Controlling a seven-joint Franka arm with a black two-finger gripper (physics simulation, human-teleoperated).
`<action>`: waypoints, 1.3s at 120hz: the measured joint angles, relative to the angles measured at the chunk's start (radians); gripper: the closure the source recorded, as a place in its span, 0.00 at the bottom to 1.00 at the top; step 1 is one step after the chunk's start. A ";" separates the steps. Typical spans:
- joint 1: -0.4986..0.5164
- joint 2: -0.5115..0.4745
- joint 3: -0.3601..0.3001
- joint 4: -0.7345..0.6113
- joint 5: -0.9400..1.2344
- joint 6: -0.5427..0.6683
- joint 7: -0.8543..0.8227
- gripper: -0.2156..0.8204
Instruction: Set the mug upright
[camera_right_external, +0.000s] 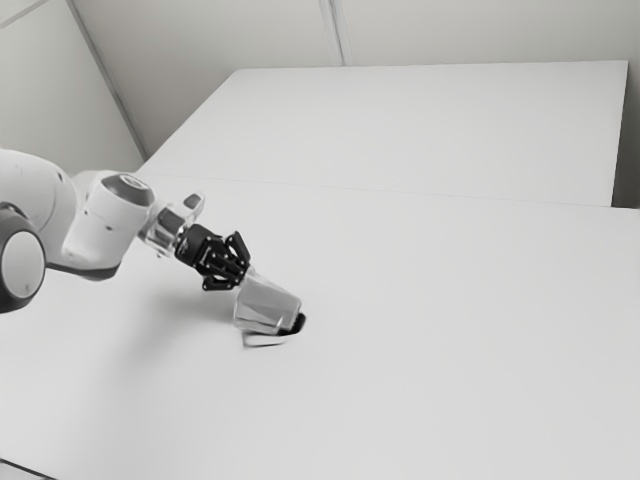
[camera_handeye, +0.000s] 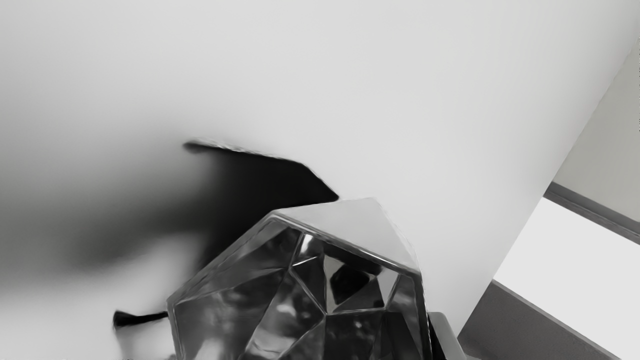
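The pale, faceted mug (camera_right_external: 268, 303) stands tilted on the table, its base toward the exterior view's right and its mouth toward the gripper (camera_right_external: 245, 275), which is right at the rim. In the wrist view the mug (camera_handeye: 350, 225) has its mouth turned to the camera, with glossy, many-sided inner walls. The mug covers part of the gripper there, and whether it holds the mug is hidden. I cannot tell whether the mug's underside touches the table.
The large white tabletop (camera_right_external: 450, 300) spreads around the mug. Dark shadows lie beside the mug on it. In the wrist view the table's straight edge runs past the mug, with a grey strip (camera_handeye: 540, 325) beyond.
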 joint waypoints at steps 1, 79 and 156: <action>0.000 -0.001 0.000 0.000 0.001 0.000 0.000 0.96; -0.111 -0.175 0.000 0.027 0.372 0.108 -0.173 0.97; -0.257 -0.158 -0.025 0.026 0.848 0.316 -0.572 0.97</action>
